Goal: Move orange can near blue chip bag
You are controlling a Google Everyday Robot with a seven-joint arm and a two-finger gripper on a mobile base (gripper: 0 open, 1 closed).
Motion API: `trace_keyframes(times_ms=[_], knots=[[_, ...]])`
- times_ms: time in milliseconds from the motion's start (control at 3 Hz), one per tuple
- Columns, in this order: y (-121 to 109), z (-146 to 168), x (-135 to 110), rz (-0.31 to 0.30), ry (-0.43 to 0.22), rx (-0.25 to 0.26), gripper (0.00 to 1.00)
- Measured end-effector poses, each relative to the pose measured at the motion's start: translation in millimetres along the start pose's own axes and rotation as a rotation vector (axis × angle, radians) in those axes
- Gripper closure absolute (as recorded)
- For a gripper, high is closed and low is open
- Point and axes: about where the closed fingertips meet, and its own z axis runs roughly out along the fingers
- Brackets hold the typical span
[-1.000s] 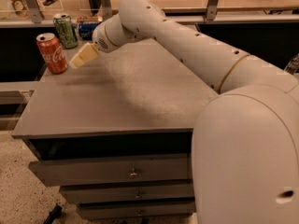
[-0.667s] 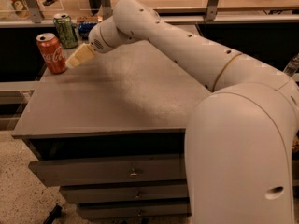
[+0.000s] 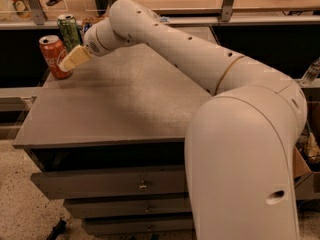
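Gripper [image 3: 68,64] low over far left corner of table [image 3: 110,114], tip at right side of orange can [image 3: 51,54]. Open or closed, gripping or not: cannot tell. Orange can upright at left edge. Green can [image 3: 69,31] just behind. Arm [image 3: 190,51] reaches in from right.

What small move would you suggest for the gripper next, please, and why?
Probably ease the gripper slightly further left onto the orange can. It is at the upright can's right side, and the can stands on the table at its back-left corner, not lifted.
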Motion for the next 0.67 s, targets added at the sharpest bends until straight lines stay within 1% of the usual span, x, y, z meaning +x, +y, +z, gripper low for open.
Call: trace_keyframes(times_ms=[667], knots=[[19.3, 27.6, -23.0, -0.028, -0.039, -0.056, 0.0]])
